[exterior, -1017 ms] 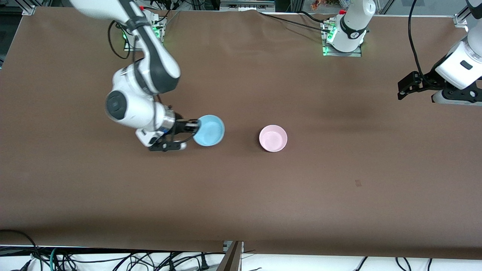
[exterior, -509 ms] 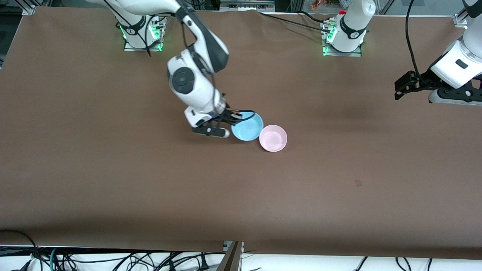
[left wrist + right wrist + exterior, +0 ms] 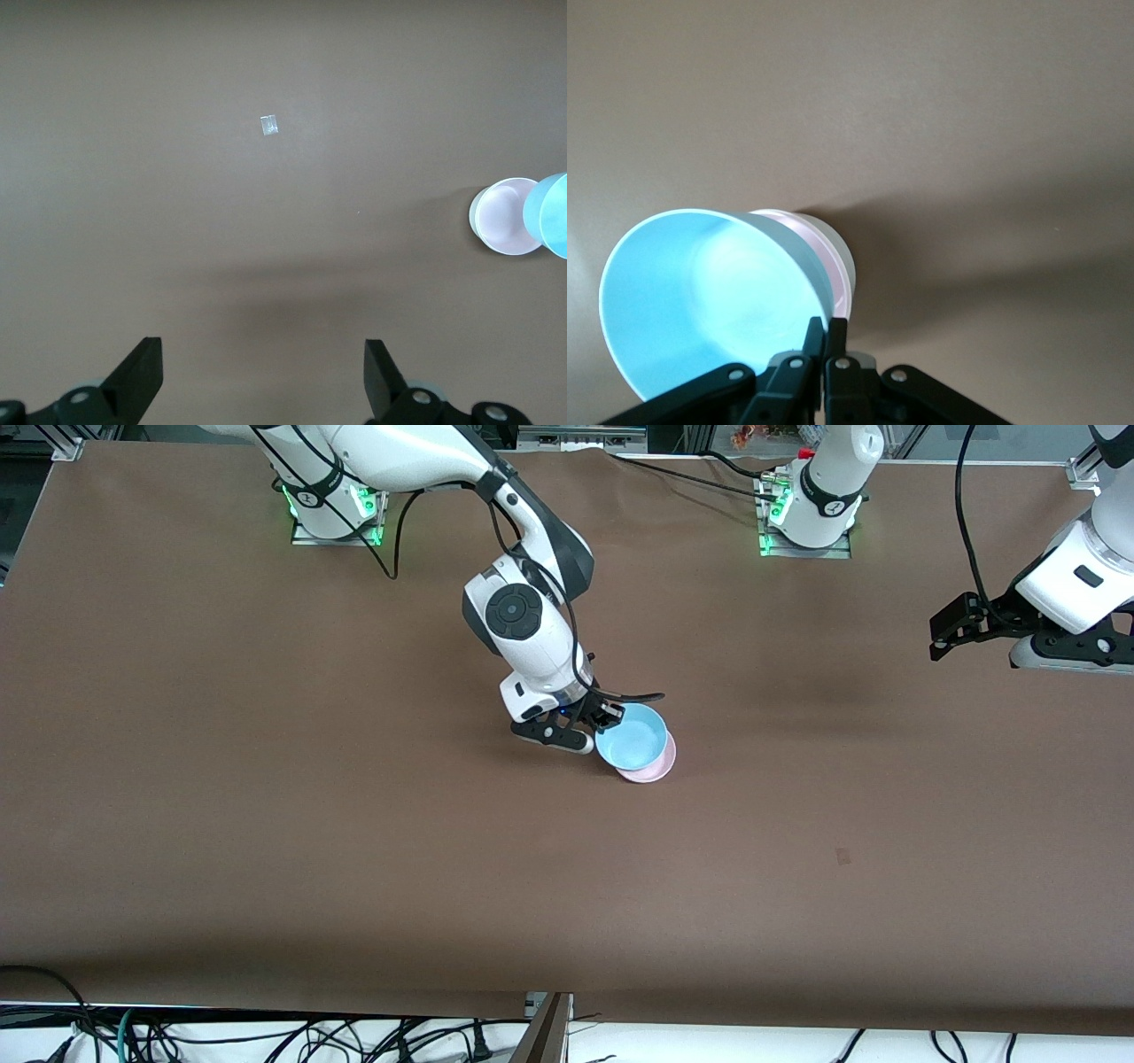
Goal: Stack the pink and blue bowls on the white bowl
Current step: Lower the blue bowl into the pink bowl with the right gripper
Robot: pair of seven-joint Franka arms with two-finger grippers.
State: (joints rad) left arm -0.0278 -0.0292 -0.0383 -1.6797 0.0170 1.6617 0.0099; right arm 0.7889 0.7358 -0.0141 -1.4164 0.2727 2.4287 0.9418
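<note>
A: Status of right gripper [image 3: 605, 716]?
B: Pinched on rim of blue bowl [image 3: 631, 736], held in the air over pink bowl [image 3: 660, 764], overlapping most of it.
A: Pink bowl?
B: Upright in white bowl on brown table [image 3: 354, 850], near the middle.
A: Left gripper [image 3: 264, 370]?
B: Waiting above the left arm's end of the table, fingers spread, holding nothing.

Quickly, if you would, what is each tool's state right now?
Left tool: open, holding nothing, waiting.
Right tool: closed on the blue bowl, over the pink bowl.
</note>
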